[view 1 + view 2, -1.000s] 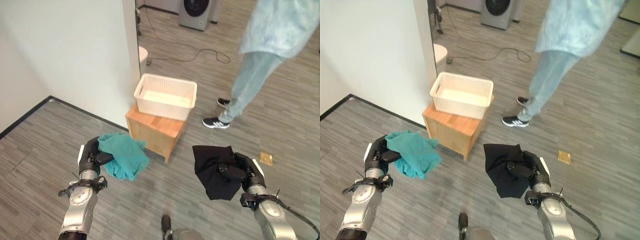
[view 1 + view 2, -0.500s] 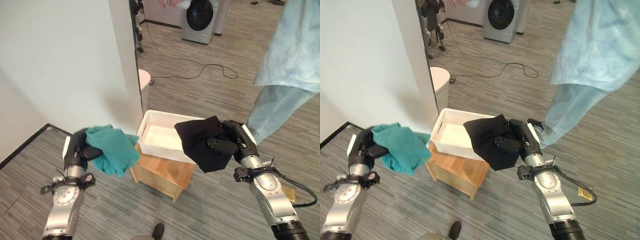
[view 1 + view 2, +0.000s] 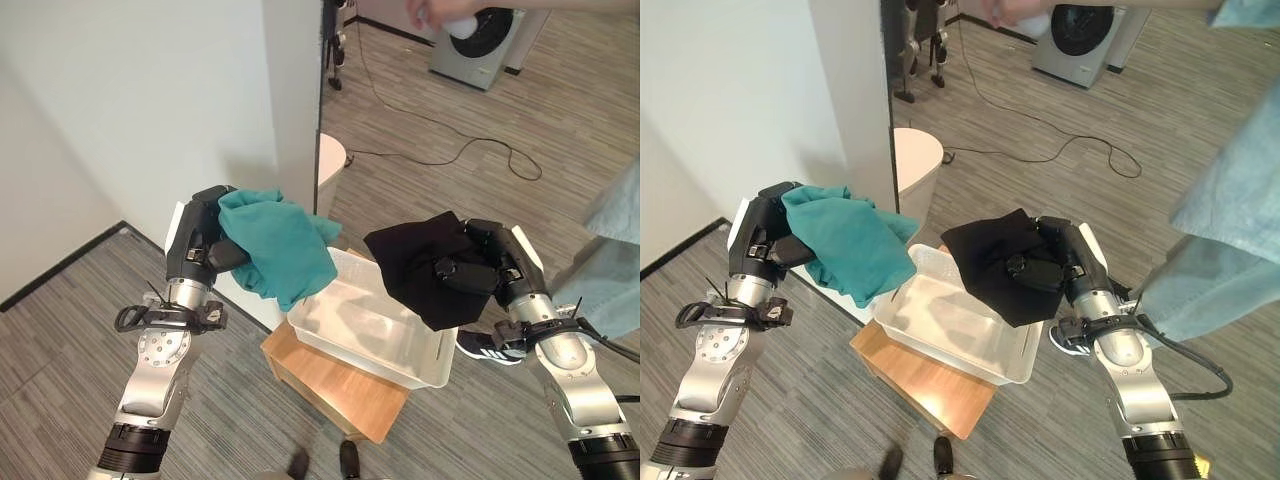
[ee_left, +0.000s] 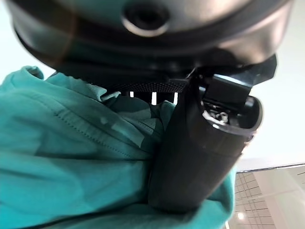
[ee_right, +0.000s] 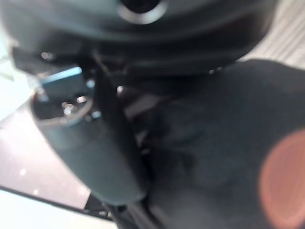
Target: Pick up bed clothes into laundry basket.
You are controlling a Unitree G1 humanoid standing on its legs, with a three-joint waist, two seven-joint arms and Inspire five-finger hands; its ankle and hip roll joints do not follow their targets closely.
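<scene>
Since a second ago both garments have been carried level across to the basket, so the drop is likely the next step. The left hand (image 3: 205, 250) has its fingers curled tight round a crumpled teal knit garment (image 3: 280, 245), soft and thickly folded, which hangs over the basket's 9 o'clock rim. The right hand (image 3: 480, 270) is clenched on a limp black cloth garment (image 3: 415, 265), matte and draped in a loose point, held above the basket's 2 o'clock side. Between them sits the white rectangular plastic laundry basket (image 3: 420, 372), its walls a fine lattice and its inside bare, on a small light wooden stool (image 3: 335, 390) with flat, smooth faces. The floor (image 3: 70, 330) is grey wood-grain plank. At 3 o'clock a person's pale blue trouser leg (image 3: 605, 295) stands near, above a dark sneaker (image 3: 490, 345) just past the basket. Neither garment is in the basket yet.
</scene>
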